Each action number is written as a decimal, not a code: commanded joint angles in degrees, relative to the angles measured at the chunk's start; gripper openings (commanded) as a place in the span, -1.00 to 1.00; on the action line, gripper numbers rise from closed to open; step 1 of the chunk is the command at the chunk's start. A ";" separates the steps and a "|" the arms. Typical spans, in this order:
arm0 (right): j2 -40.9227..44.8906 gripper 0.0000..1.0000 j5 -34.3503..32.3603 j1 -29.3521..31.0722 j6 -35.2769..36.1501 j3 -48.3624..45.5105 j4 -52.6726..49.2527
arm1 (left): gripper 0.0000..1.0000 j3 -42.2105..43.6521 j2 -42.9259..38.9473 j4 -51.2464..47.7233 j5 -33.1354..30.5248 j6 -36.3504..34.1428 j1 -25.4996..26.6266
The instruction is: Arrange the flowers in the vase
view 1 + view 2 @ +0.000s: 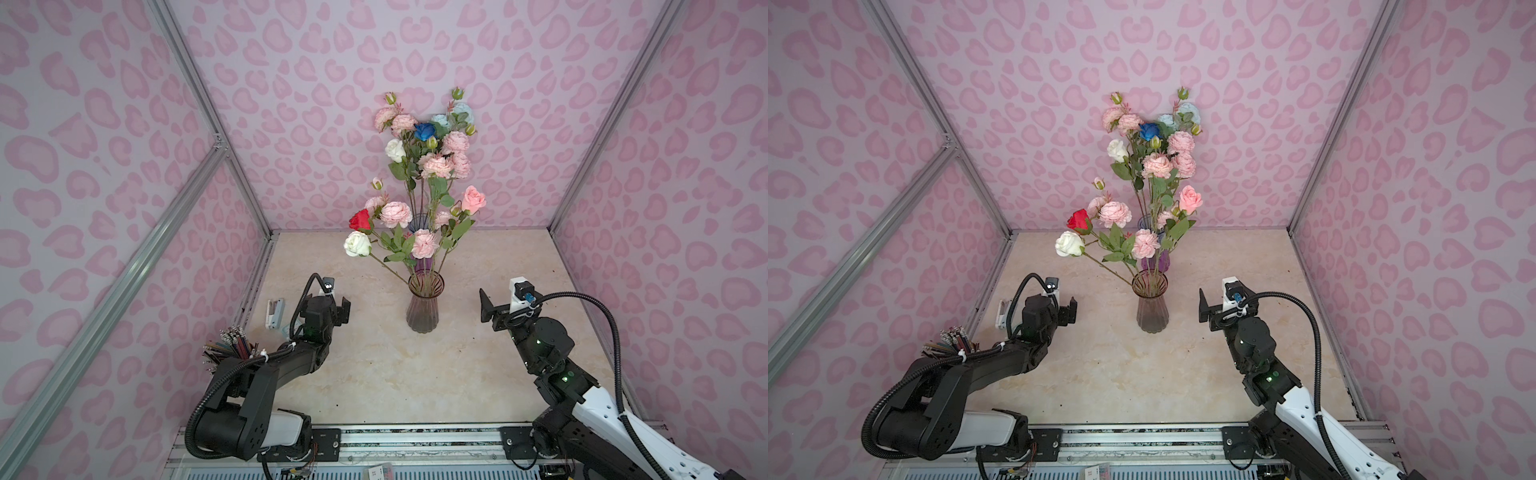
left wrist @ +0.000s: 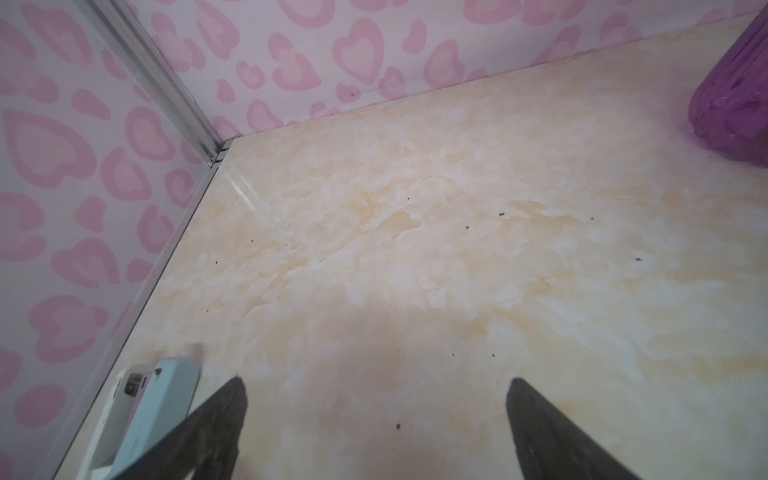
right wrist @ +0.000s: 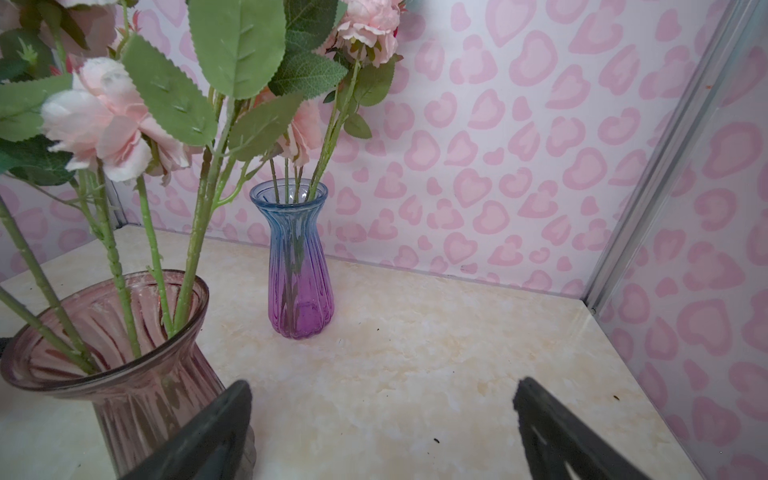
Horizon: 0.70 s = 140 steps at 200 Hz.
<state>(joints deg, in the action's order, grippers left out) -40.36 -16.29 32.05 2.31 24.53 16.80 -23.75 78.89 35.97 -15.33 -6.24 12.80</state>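
The flowers stand in two glass vases in the middle of the table. A smoky pink vase (image 1: 424, 309) (image 1: 1152, 311) in front holds a low bunch of flowers (image 1: 396, 214) (image 1: 1115, 214) in pink, white and red. Behind it a blue-to-purple vase (image 1: 424, 264) (image 3: 299, 266) holds a taller bunch (image 1: 436, 166) with pink, white and blue heads. My left gripper (image 1: 343, 309) (image 2: 376, 386) hangs open to the left of the pink vase (image 3: 124, 407). To its right, my right gripper (image 1: 488, 311) (image 3: 382, 388) is open. Neither holds anything.
A white and pale blue device (image 1: 275, 313) (image 2: 153, 411) lies by the left wall, beside my left gripper. A bundle of coloured pencils (image 1: 232, 345) sticks out near the left arm. Pink patterned walls close in three sides; a metal rail (image 1: 415, 434) runs along the front.
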 commanded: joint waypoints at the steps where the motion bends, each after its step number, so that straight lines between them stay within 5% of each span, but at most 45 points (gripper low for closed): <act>1: -1.30 0.98 1.52 -0.37 1.28 -0.78 1.97 | 0.96 0.60 0.21 6.04 5.97 -2.44 -1.77; 49: -5.05 0.98 3.16 -2.40 4.60 -0.33 4.97 | 0.96 3.39 1.56 14.39 2.14 4.16 -6.92; 83: -9.53 0.98 3.73 -6.01 2.57 2.49 4.18 | 0.96 5.87 6.12 23.52 9.36 8.33 -12.43; 140: -14.65 0.98 0.29 -12.14 2.08 -1.10 12.66 | 0.96 4.83 5.50 19.79 9.71 8.70 -12.85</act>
<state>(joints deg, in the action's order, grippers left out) -53.25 -14.22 22.26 5.06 25.15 23.05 -18.50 84.14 52.56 -6.87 1.50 0.03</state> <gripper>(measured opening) 0.990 0.981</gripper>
